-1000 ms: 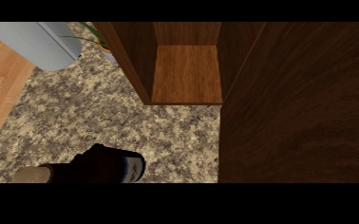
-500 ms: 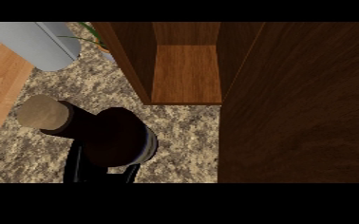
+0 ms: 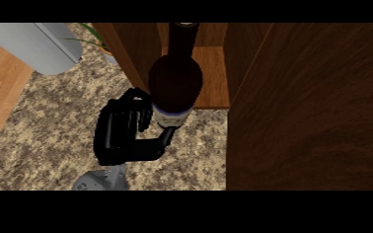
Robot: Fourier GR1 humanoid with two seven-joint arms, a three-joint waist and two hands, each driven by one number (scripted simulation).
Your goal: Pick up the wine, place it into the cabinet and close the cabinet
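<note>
The wine bottle (image 3: 175, 81) is dark with a pale label band near its base. It hangs above the counter in front of the open cabinet, and its neck reaches over the cabinet's wooden shelf (image 3: 212, 74). My left hand (image 3: 120, 131) is left of the bottle's lower part, shut on it, with fingers curled round the label and the thumb pressing from below. The cabinet's open door (image 3: 299, 108) fills the right side of the head view. My right hand does not show.
A grey appliance (image 3: 40, 44) stands at the back left, with green plant leaves (image 3: 89, 33) beside it. The cabinet's left wall (image 3: 134, 54) stands close to the bottle. Speckled stone counter (image 3: 51, 128) spreads to the left, ending at a wooden strip (image 3: 10, 86).
My left hand has come forward and right with the bottle. The bottle's neck swung from pointing left to pointing into the cabinet opening.
</note>
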